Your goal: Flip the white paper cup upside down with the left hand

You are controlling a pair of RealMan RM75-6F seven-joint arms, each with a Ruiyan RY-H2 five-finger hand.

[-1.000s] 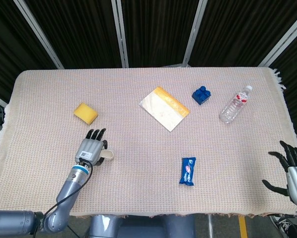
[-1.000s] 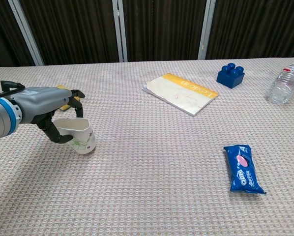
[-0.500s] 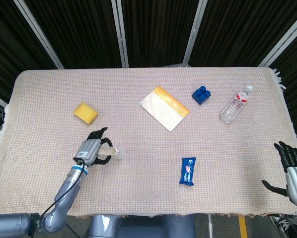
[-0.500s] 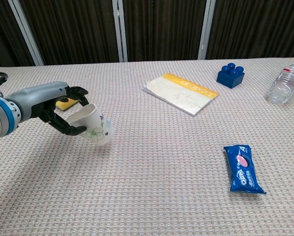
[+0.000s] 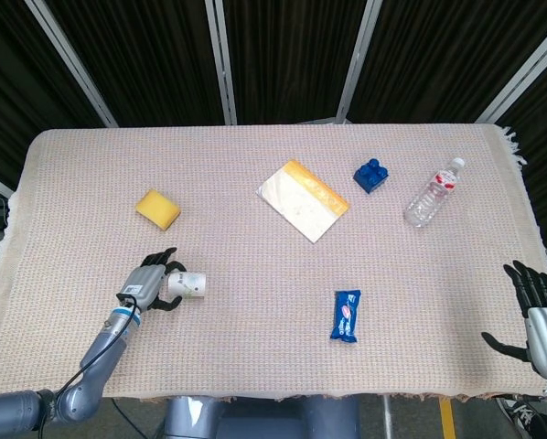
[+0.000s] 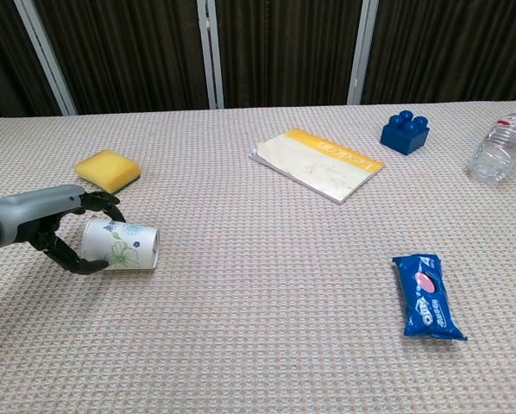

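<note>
Our left hand (image 6: 55,231) wraps the white paper cup (image 6: 120,245) w/ fingers curled over and under its mouth end. Cup's lying on its side over the desk (image 6: 267,328) (touching or not, unclear), long axis pointing away from the palm, base outward toward the center. We judge it's approx. halfway thru the flip.

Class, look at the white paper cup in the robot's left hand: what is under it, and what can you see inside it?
The white paper cup lies sideways in the left hand, over the woven tablecloth. Whether it touches the cloth is unclear. Its base faces outward, and the hand covers its mouth, hiding the inside.
</note>
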